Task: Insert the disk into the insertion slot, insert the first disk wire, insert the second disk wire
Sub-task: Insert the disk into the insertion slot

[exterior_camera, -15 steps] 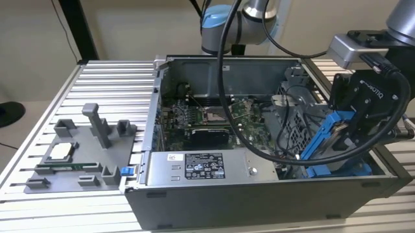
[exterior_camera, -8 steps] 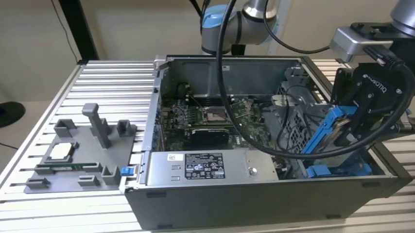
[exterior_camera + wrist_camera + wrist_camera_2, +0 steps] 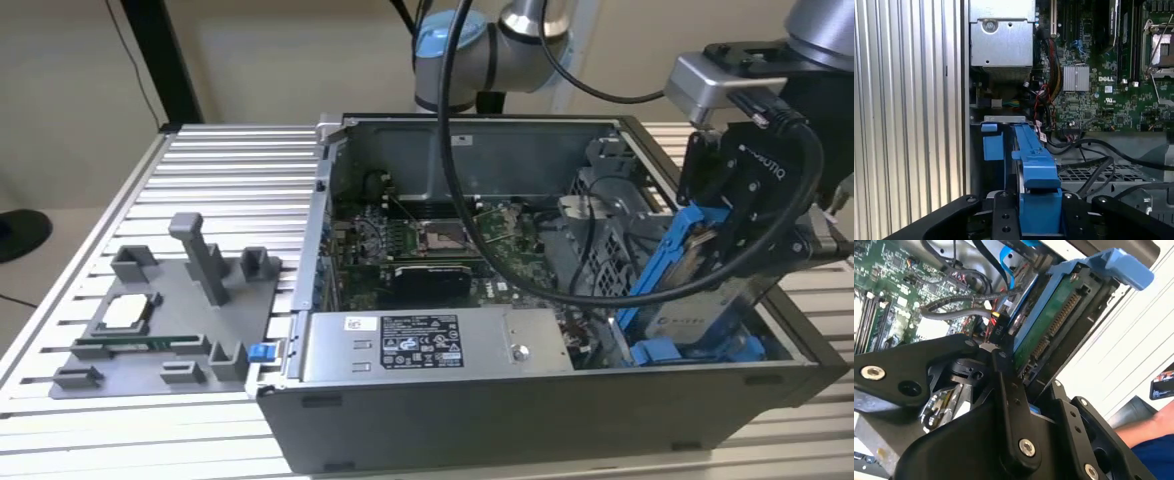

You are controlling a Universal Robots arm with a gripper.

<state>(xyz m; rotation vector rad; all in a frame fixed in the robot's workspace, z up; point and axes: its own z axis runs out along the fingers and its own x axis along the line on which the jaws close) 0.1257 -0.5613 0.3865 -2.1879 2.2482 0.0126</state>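
Eyeballing this, we'd say step one is mid-way: gripper (image 3: 731, 255) clamped on the disk (image 3: 687, 315), which hangs tilted, its lower end down in the insertion slot (image 3: 701, 350) in a corner of the case (image 3: 534, 420). Not seated yet, and its connectors (image 3: 1061, 315) look bare, so both wiring steps remain.

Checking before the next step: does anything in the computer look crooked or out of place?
Yes. The disk, held by the gripper, stands steeply tilted at the exterior view's right of the case: its lower end sits at the slot, its upper end pokes above the rim, not seated.
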